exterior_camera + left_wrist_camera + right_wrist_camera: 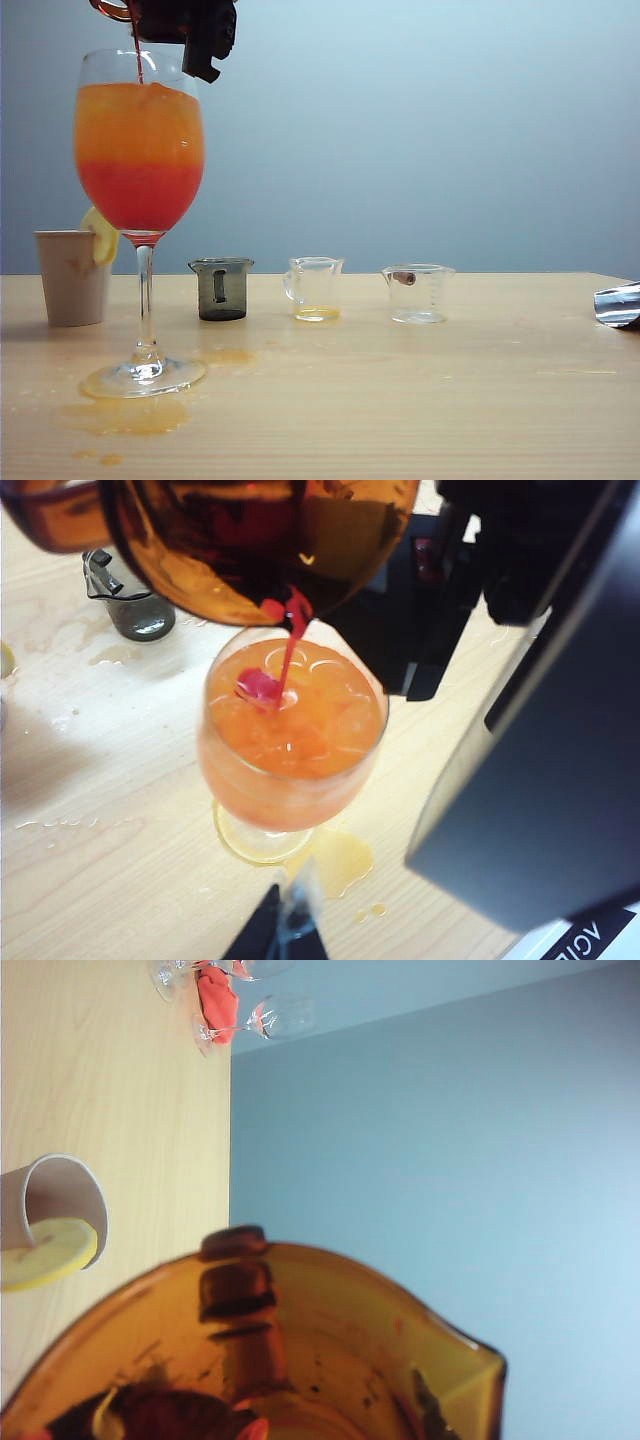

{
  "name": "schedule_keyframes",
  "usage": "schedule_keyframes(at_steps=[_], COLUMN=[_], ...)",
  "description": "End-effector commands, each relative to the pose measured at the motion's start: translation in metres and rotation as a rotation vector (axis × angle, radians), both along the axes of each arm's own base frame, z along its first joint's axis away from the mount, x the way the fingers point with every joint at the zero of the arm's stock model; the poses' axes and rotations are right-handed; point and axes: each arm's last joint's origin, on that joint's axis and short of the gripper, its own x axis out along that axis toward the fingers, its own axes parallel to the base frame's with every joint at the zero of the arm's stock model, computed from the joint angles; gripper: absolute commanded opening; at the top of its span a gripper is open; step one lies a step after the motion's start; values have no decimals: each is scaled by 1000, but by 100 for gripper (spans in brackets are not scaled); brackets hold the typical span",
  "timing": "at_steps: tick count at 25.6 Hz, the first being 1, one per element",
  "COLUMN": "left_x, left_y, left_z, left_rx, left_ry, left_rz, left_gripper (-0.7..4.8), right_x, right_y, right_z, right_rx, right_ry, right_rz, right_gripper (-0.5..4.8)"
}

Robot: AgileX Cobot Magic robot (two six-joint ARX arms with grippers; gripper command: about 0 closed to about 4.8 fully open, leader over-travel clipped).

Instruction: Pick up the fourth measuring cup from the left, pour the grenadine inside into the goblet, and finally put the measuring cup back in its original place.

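The amber measuring cup [250, 540] hangs tilted over the goblet [140, 150], with my right gripper [190, 30] shut on it at the top of the exterior view. A thin stream of red grenadine [290, 645] runs from its lip into the goblet [290, 740]. The goblet holds orange drink over a red layer. In the right wrist view the cup [300, 1350] fills the foreground, with dark red liquid inside. My left gripper [285, 930] stays high above the table, its dark fingers meeting in a point with nothing in them.
A beige paper cup [72, 275] with a lemon slice [100, 235] stands left of the goblet. To its right stand a dark grey cup [221, 288] and two clear cups [315, 288] [417, 293]. Orange spills [130, 412] lie round the goblet's foot. A silvery object [618, 305] sits at the right edge.
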Motion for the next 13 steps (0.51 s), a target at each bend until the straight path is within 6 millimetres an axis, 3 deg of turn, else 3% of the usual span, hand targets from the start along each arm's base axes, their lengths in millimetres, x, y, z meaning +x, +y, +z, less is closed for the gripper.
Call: schedule_keyframes(at_steps=[1,13], left_x=[-1,-1], left_y=[0,0], left_z=[1,1], left_rx=[-4,-4], left_ry=[-7,-8], left_rz=[-3,-2], left_gripper=[-2,-2], right_x=[-2,-1], right_y=[0,0], right_z=[9,10], right_rx=[40,33], right_ry=[-31,-58], right_rz=[-1,-17], right_gripper=[104,104])
